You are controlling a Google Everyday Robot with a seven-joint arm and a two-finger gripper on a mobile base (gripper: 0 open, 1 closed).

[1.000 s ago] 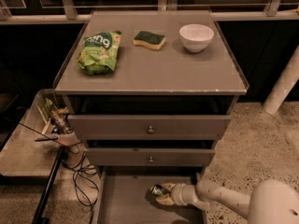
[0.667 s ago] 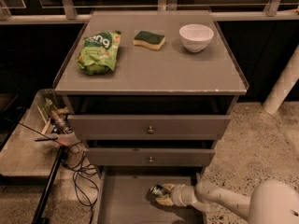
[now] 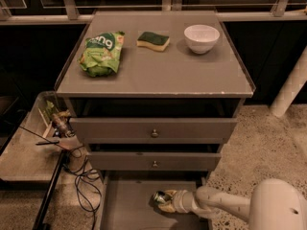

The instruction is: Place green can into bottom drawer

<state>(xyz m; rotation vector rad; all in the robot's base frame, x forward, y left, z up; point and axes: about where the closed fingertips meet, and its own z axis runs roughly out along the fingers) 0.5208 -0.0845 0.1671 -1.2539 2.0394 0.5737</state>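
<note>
The bottom drawer [image 3: 124,210] is pulled out below the two upper drawers, a shallow grey tray. The green can [image 3: 159,196] lies inside it near the back, its shiny silver end facing left. My gripper [image 3: 164,201] reaches in from the right on a white arm and sits around the can, low over the drawer floor. The can's body is mostly hidden by the gripper.
On the cabinet top [image 3: 158,68] lie a bright-green snack bag [image 3: 100,52], a green-topped sponge [image 3: 153,40] and a white bowl [image 3: 201,38]. Two upper drawers with knobs [image 3: 154,133] are shut. A tray with clutter and cables [image 3: 57,138] stands at left. A white post [image 3: 290,87] is at right.
</note>
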